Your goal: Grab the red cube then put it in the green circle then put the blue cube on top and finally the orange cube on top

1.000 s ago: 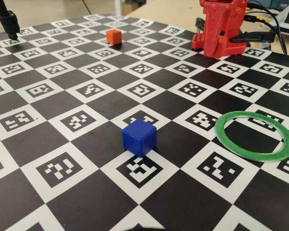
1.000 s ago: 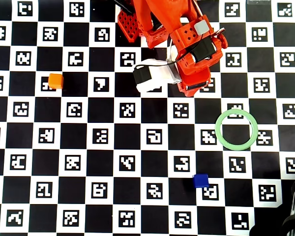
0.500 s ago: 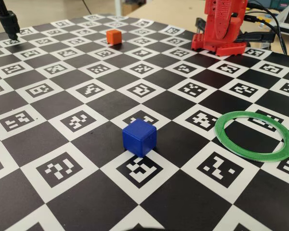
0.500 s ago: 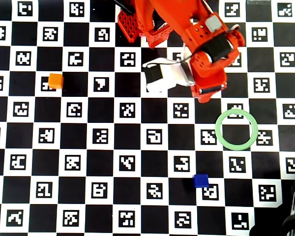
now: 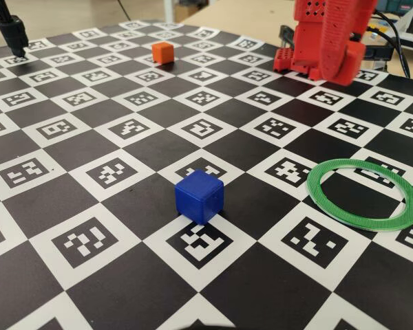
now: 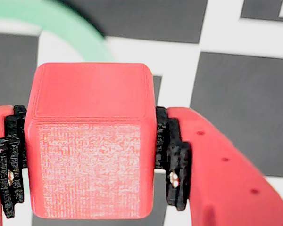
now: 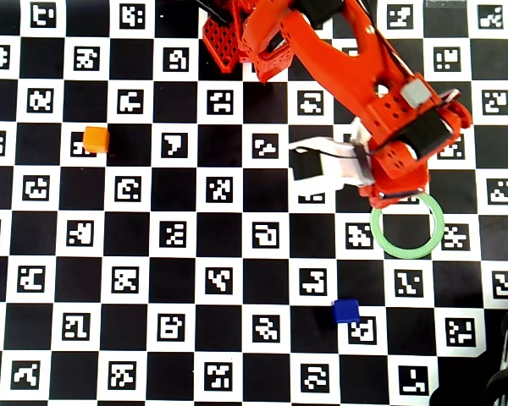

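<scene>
The red cube fills the wrist view, clamped between the black pads of my gripper, which is shut on it. Past the cube, an arc of the green circle shows at the top left. In the overhead view my arm reaches out so that its wrist end hangs over the upper left rim of the green circle; the cube is hidden under it there. The blue cube sits on the board below and left of the ring. The orange cube lies far away at the left.
The board is a black-and-white checker of printed markers. The red arm base stands at the top edge. A white camera block juts left from the wrist. A black stand is at the far left corner and cables trail off the right.
The arm has swung right and down in the overhead view, from near its base to the green circle's upper rim. The blue and orange cubes have not moved.
</scene>
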`<state>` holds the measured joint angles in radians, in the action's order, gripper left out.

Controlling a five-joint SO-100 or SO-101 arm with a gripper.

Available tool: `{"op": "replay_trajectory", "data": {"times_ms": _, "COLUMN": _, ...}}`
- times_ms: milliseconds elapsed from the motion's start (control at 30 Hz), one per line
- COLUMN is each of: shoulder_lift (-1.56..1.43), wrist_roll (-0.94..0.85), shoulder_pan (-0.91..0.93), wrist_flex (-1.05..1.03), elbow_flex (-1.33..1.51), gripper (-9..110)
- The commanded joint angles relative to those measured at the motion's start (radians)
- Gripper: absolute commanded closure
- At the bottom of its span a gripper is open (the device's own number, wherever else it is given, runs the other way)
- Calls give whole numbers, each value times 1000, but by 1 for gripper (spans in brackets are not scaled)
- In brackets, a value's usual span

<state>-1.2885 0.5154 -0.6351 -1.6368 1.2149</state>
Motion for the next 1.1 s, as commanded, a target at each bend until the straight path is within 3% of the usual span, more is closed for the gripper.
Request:
{"op": "replay_trajectory", "data": {"times_ms": 0, "shoulder_lift": 18, "wrist_roll": 67, "shoulder_pan": -44, "wrist_flex": 21, "elbow_flex": -141, "gripper": 101}}
{"op": "replay_trajectory", "data": {"times_ms": 467, "shoulder_lift": 230, "wrist_roll": 172, "shoulder_pan": -40, "wrist_flex": 80, "elbow_flex": -364, "gripper": 100}}
{"op": "replay_trajectory", "data": {"times_ms": 1067, "shoulder_lift": 264, "wrist_roll": 170, "shoulder_pan": -40, "wrist_flex": 201, "elbow_flex": -259, "gripper": 100}}
